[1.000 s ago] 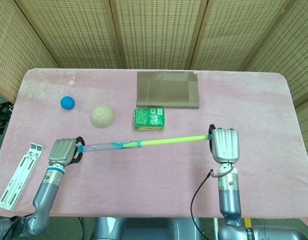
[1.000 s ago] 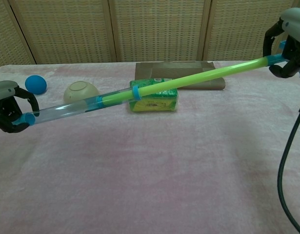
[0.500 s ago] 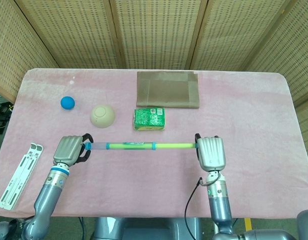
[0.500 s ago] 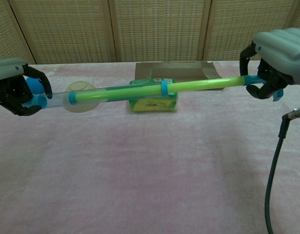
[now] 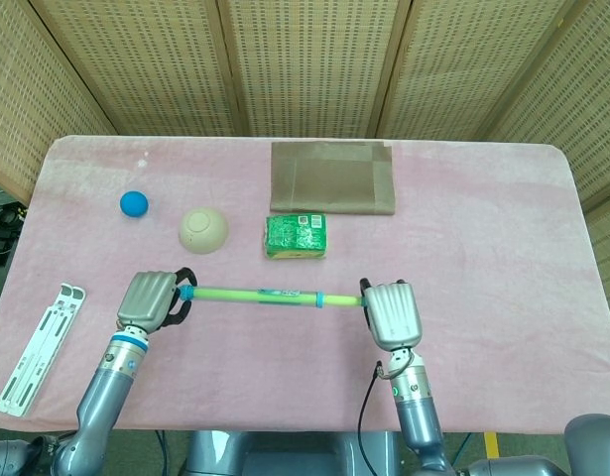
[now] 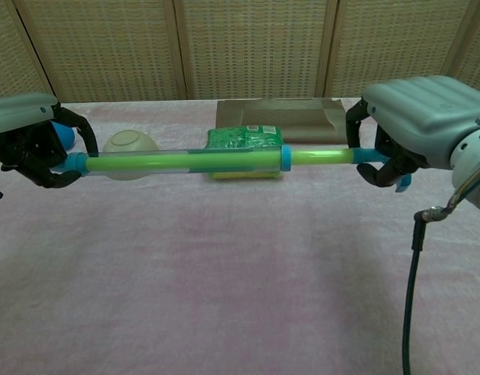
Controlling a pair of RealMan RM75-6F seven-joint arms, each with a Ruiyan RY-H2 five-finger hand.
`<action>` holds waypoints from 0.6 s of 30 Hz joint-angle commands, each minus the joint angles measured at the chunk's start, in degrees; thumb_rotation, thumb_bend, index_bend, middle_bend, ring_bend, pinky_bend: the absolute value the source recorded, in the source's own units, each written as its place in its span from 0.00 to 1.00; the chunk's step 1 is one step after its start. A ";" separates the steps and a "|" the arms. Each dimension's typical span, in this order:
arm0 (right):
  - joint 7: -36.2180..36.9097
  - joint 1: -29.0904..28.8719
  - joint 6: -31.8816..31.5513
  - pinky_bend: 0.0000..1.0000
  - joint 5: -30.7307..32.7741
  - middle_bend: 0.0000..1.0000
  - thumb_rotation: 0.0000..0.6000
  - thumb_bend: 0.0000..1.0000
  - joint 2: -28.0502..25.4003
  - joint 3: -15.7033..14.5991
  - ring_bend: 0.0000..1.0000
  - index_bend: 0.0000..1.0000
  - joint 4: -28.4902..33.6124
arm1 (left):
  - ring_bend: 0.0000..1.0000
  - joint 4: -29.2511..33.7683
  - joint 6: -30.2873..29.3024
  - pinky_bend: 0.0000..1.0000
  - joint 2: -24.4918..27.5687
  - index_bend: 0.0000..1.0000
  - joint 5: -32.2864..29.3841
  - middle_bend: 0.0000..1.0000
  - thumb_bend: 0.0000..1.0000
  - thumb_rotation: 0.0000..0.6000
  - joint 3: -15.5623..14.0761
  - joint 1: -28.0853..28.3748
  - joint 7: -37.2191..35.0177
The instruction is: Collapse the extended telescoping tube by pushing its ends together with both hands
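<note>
The telescoping tube (image 5: 265, 296) (image 6: 185, 162) is a clear outer sleeve with a green inner rod and blue collars. It is held level above the pink table, in front of the green packet. My left hand (image 5: 151, 300) (image 6: 33, 137) grips its left blue end. My right hand (image 5: 391, 313) (image 6: 423, 125) grips the right blue end. Only a short bare stretch of green rod (image 6: 321, 156) shows between the right collar and my right hand.
Behind the tube lie a green packet (image 5: 296, 236), a beige bowl (image 5: 203, 229) upside down, a blue ball (image 5: 134, 203) and a brown flattened piece of cardboard. A white folded stand (image 5: 39, 345) lies at the table's front left edge. A black cable (image 6: 411, 281) hangs from my right arm.
Both hands have moved toward each other. The green rod has slid into the clear sleeve, so the tube is much shorter. It has also levelled out.
</note>
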State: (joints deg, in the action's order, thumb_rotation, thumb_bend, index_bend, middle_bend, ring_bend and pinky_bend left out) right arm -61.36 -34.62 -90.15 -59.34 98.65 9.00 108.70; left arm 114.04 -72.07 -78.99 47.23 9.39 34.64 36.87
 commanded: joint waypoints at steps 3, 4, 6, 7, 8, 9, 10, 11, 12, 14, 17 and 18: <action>-0.09 0.12 0.22 0.69 -0.23 1.00 1.00 0.65 0.69 -0.11 1.00 0.83 -0.53 | 0.82 -0.03 -0.23 0.78 -0.13 0.44 -0.10 0.87 0.48 1.00 -0.16 0.16 0.06; -0.09 0.14 0.25 0.69 -0.25 1.00 1.00 0.65 0.73 -0.13 1.00 0.83 -0.58 | 0.82 -0.02 -0.23 0.78 -0.15 0.44 -0.10 0.87 0.48 1.00 -0.18 0.17 0.04; 0.07 0.18 0.46 0.69 -0.31 1.00 1.00 0.65 0.92 -0.14 1.00 0.83 -0.74 | 0.82 -0.07 -0.27 0.78 -0.26 0.44 0.01 0.87 0.48 1.00 -0.28 0.23 -0.02; 0.13 0.21 0.56 0.69 -0.29 1.00 1.00 0.65 1.02 -0.12 1.00 0.83 -0.87 | 0.82 -0.12 -0.29 0.78 -0.34 0.44 0.07 0.87 0.48 1.00 -0.35 0.26 -0.03; 0.11 0.24 0.67 0.69 -0.30 1.00 1.00 0.65 1.15 -0.13 1.00 0.83 -1.10 | 0.82 -0.17 -0.36 0.78 -0.46 0.44 0.15 0.87 0.48 1.00 -0.47 0.29 -0.01; 0.11 0.26 0.71 0.69 -0.38 1.00 1.00 0.64 1.23 -0.14 1.00 0.83 -1.27 | 0.82 -0.20 -0.40 0.78 -0.54 0.44 0.23 0.87 0.48 1.00 -0.54 0.30 -0.04; 0.18 0.29 0.71 0.69 -0.54 1.00 1.00 0.63 1.33 -0.15 1.00 0.83 -1.48 | 0.82 -0.23 -0.41 0.78 -0.63 0.44 0.28 0.86 0.47 1.00 -0.62 0.31 -0.09; 0.34 0.35 0.68 0.68 -0.72 1.00 1.00 0.62 1.43 -0.13 1.00 0.83 -1.71 | 0.82 -0.28 -0.46 0.78 -0.68 0.44 0.37 0.86 0.47 1.00 -0.70 0.31 -0.10; 0.56 0.42 0.66 0.66 -0.94 0.99 1.00 0.59 1.49 -0.13 0.99 0.82 -1.93 | 0.81 -0.39 -0.52 0.76 -0.73 0.43 0.53 0.85 0.46 1.00 -0.80 0.31 -0.09; 1.57 0.75 0.52 0.53 -1.91 0.89 1.00 0.52 1.55 -0.16 0.90 0.70 -2.55 | 0.73 -0.95 -0.86 0.69 -0.78 0.38 1.06 0.74 0.41 1.00 -1.22 0.18 -0.05; 1.56 1.43 0.39 0.27 -2.01 0.55 1.00 0.42 0.75 -0.48 0.62 0.44 -2.54 | 0.40 -1.44 -1.14 0.45 -0.15 0.18 0.28 0.34 0.25 1.00 -2.24 -0.05 1.22; 1.10 1.55 0.46 0.22 -1.61 0.46 1.00 0.39 0.42 -0.52 0.54 0.39 -2.30 | 0.29 -1.43 -1.01 0.36 0.21 0.12 -0.38 0.21 0.21 1.00 -2.64 -0.04 1.91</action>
State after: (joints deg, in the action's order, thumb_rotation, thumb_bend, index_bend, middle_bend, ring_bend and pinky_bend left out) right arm -59.61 -33.41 -89.69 -61.49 99.60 8.64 106.19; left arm 112.72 -73.09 -79.30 47.69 7.38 34.68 37.87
